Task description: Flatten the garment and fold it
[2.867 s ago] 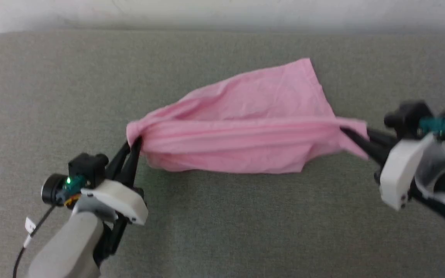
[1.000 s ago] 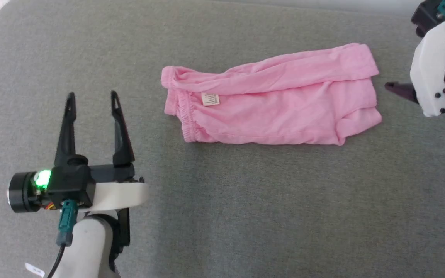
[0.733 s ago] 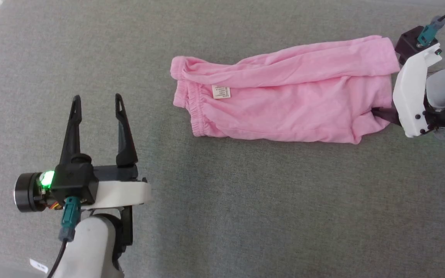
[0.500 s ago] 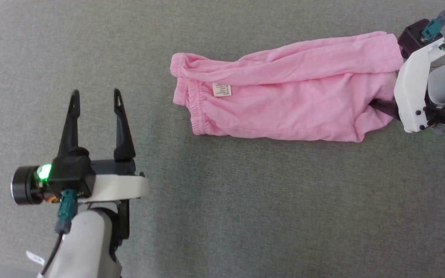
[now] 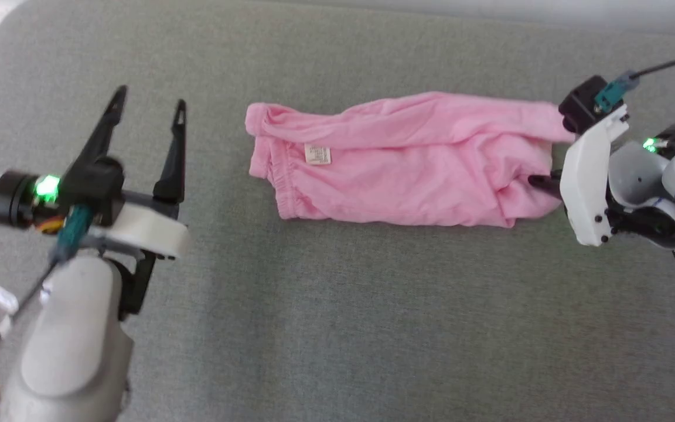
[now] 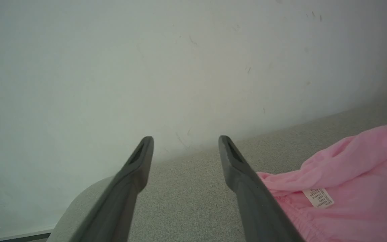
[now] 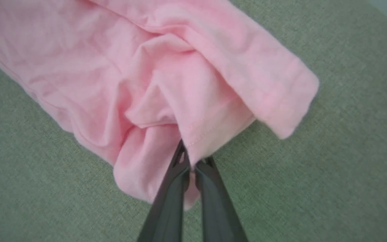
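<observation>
Since half a second back, right gripper (image 7: 191, 165) has pushed its end of the garment (image 5: 396, 170) into bunched folds; left gripper (image 5: 150, 98) tilted. Right fingers pressed together, pinching a leg hem. Left fingers spread, holding nothing. Garment lies mid-cushion, long axis left-right, waistband (image 5: 282, 187) toward robot's left. Grey-green woven cushion (image 5: 337, 322). Left wrist view adds a pale wall (image 6: 113, 67).
</observation>
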{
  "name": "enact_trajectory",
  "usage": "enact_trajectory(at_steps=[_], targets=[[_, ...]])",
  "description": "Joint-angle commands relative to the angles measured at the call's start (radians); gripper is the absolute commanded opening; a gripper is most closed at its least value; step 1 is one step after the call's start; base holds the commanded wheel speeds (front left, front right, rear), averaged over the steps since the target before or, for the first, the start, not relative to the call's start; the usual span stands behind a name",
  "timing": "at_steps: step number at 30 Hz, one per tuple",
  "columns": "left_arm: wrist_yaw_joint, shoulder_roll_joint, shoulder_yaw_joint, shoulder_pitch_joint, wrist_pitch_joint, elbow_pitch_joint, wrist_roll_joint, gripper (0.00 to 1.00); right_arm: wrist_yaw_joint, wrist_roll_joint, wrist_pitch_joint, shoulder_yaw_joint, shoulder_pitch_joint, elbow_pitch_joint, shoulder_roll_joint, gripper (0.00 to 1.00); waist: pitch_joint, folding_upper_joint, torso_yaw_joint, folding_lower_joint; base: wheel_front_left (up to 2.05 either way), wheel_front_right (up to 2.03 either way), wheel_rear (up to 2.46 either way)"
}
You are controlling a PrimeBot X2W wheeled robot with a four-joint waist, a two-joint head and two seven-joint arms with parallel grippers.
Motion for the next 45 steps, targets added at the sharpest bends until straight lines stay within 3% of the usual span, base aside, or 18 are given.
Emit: enact_trajectory(at_steps=[1,5,9,13,19,32,33,34,45], targets=[[-0.04,0.02,-0.022,-0.041,0.05,0.025,-0.012,1.0,-0.001,0.0,-0.015,0.007,0.016,-0.014,-0.009,0.0,-0.039,0.0,-0.026,-0.0001,0.0,0.0,0.0],[-0.1,0.065,-0.104,-0.123,0.225,0.075,-0.072,1.0,-0.001,0.009,-0.036,0.019,0.028,-0.039,-0.019,0.0,-0.053,0.0,-0.038,-0.0001,0.0,0.0,0.0],[-0.108,0.113,-0.258,-0.189,0.434,0.119,-0.215,1.0,-0.001,0.009,-0.048,0.028,0.025,-0.046,-0.02,0.0,-0.051,0.0,-0.045,-0.0001,0.0,0.0,0.0],[-0.109,0.176,-0.409,-0.257,0.573,0.149,-0.376,1.0,-0.001,0.005,-0.058,0.035,0.014,-0.047,-0.013,0.0,-0.037,0.0,-0.056,-0.0001,0.0,0.0,0.0],[-0.109,0.218,-0.566,-0.327,0.696,0.209,-0.515,1.0,-0.001,-0.005,-0.062,0.045,-0.007,-0.043,0.0,0.0,-0.014,0.0,-0.075,-0.0001,0.0,0.0,0.0],[-0.109,0.219,-0.827,-0.442,0.837,0.361,-0.725,1.0,-0.001,-0.038,-0.052,0.063,-0.062,-0.034,0.039,0.0,0.049,0.0,-0.118,-0.0001,0.0,0.0,0.0],[-0.109,0.221,-0.843,-0.447,0.835,0.364,-0.738,0.6,-0.001,-0.039,-0.052,0.063,-0.063,-0.033,0.041,0.0,0.051,0.0,-0.12,-0.0001,0.0,0.0,0.0],[-0.109,0.222,-0.859,-0.452,0.83,0.365,-0.75,0.0,-0.001,-0.04,-0.052,0.064,-0.064,-0.033,0.042,0.0,0.051,0.0,-0.12,-0.0001,0.0,0.0,0.0],[-0.109,0.278,-0.97,-0.485,0.687,0.349,-0.853,0.0,-0.001,-0.037,-0.121,0.067,-0.044,-0.059,0.025,0.0,-0.03,0.0,-0.111,-0.0001,0.0,0.0,0.0]])
